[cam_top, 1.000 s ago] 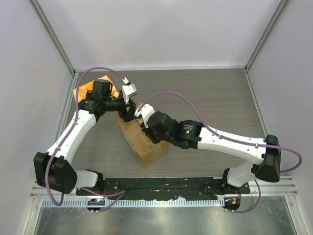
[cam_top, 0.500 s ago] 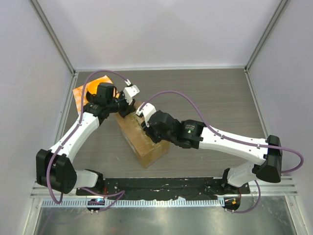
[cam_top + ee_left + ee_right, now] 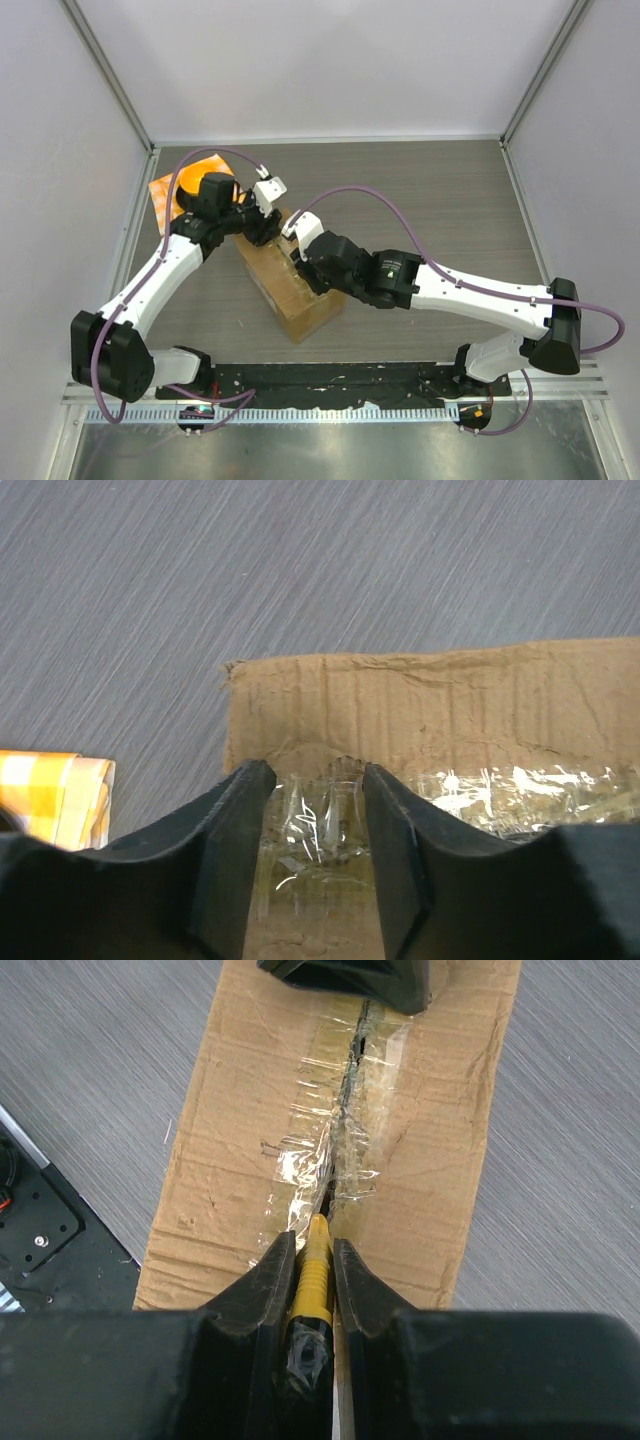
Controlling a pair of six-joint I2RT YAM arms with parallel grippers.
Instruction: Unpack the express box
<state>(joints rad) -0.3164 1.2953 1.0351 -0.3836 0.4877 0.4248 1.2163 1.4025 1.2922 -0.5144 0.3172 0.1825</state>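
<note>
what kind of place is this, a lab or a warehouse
Most likely a robot lab test cell: plain white panels wall in a wood-grain table, and the left arm and right arm are bolted at its near edge, working one express box.

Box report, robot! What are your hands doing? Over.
Right gripper shut on yellow cutter, tip at tape. Left gripper open, straddling tape at far end of box. Flaps down. Checkered cloth off to the side.

No legible text anywhere
</note>
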